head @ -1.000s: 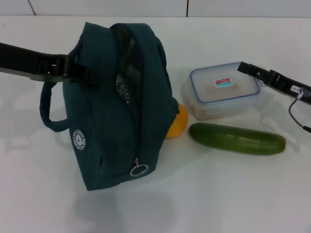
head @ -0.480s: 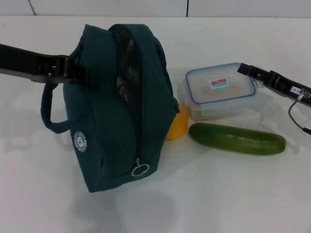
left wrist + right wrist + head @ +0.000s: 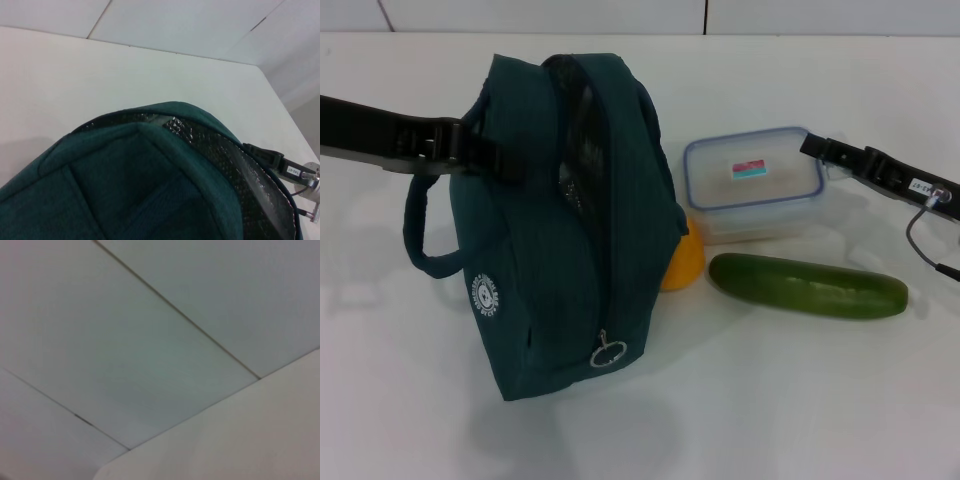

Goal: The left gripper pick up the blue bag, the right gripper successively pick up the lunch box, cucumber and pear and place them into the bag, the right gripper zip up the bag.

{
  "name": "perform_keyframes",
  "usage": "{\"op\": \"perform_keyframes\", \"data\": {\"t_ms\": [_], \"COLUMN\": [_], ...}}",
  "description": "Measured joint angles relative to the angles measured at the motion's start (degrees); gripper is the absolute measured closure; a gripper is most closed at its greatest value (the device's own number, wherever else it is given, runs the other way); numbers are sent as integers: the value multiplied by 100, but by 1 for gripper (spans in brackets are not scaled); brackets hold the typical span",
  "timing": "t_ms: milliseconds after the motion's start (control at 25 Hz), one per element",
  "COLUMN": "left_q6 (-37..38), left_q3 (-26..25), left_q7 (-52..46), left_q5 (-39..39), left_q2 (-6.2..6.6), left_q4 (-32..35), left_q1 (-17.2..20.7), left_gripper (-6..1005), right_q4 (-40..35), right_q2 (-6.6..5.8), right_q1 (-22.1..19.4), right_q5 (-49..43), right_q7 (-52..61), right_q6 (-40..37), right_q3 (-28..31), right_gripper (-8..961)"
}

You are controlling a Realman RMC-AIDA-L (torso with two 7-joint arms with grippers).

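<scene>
A: Left end effector [image 3: 485,152] was clamped on the blue bag [image 3: 570,230], holding it upright, mouth open!

B: And the right end effector [image 3: 817,150] was closing on the lunch box [image 3: 755,195] beside the cucumber [image 3: 807,285] and pear [image 3: 683,258].

No lettering is legible: the blue bag [image 3: 570,230] logo, lunch box [image 3: 755,190] sticker and right hand [image 3: 817,150] label are all too small.

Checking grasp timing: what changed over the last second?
The lunch box moved toward the blue bag, pushed by the right gripper at its edge. The left gripper kept holding the bag, which shifted slightly. The cucumber and pear stayed put.
</scene>
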Motion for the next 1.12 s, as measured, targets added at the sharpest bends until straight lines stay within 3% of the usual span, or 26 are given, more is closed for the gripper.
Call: {"op": "perform_keyframes", "data": {"t_ms": [160,280,480,800,1120], "left_q6": [0,0,0,0,0], "left_q3": [0,0,0,-256,-440], "left_q7": [31,64,78,187,274], "left_q5": [0,0,0,-2,-102], "left_q2": [-3,-9,-12,-34,-33], "left_q4": [0,0,-7,-23,-83], "left_q1": [4,9,9,11,115], "left_gripper": [949,949,949,949,949], "right_q4": [0,-1,-10,-3,-36], "right_q2": [27,30,30,27,-17], "right_q1": [-17,5,9,-49,-384], "right_q5": [52,66,103,465,1084], "right_q7": [3,40,58,127,314], "right_q6": [-113,-165,-245,-427,-733], "right_q3": [49,21,51,64,68], "right_gripper": [468,671,822,843,856]}}
